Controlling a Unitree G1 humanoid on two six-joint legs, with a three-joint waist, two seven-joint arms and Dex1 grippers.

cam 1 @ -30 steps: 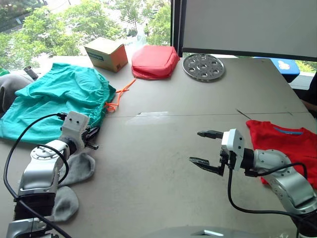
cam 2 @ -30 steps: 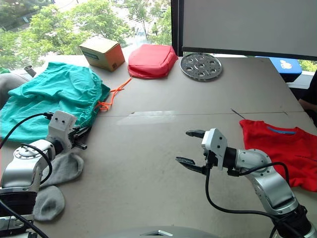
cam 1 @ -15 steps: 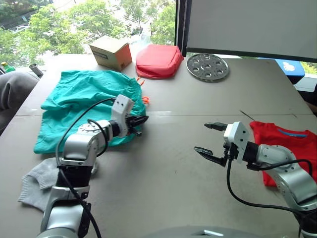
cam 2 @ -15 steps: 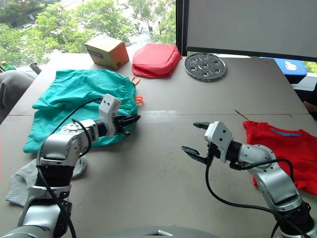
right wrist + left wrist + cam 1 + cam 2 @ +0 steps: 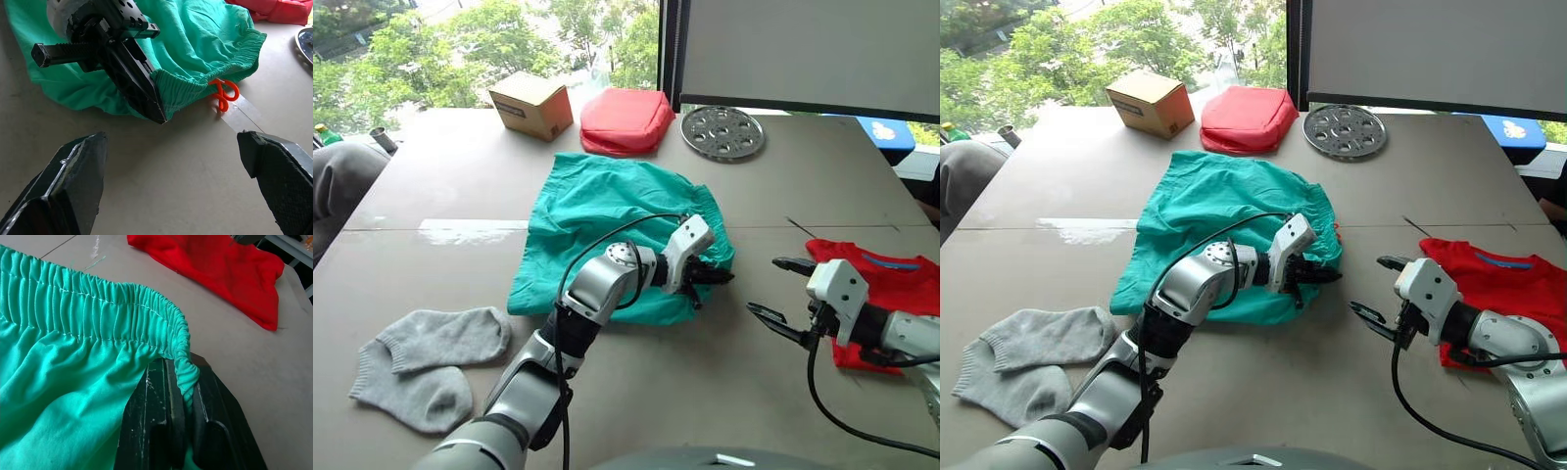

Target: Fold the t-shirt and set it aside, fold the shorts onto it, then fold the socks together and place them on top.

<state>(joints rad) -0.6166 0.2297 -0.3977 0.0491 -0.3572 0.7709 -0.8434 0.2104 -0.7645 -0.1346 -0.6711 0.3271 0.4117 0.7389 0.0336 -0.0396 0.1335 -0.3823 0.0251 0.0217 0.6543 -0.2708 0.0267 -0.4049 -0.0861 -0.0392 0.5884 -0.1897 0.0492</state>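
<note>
Shorts (image 5: 607, 211) on counter (image 5: 450, 186), waistband clamped in left gripper (image 5: 720, 278) | right gripper (image 5: 781, 291) spread wide, empty, just beyond | t-shirt (image 5: 881, 284) behind it folded | advice: keep the clamp firm, drag low to avoid bunching.

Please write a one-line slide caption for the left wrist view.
Left gripper pinching the shorts at the elastic waistband, t-shirt beyond.

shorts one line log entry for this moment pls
left claw: shut on shorts waistband | right claw: open, apart | t-shirt: folded | socks: untouched
</note>
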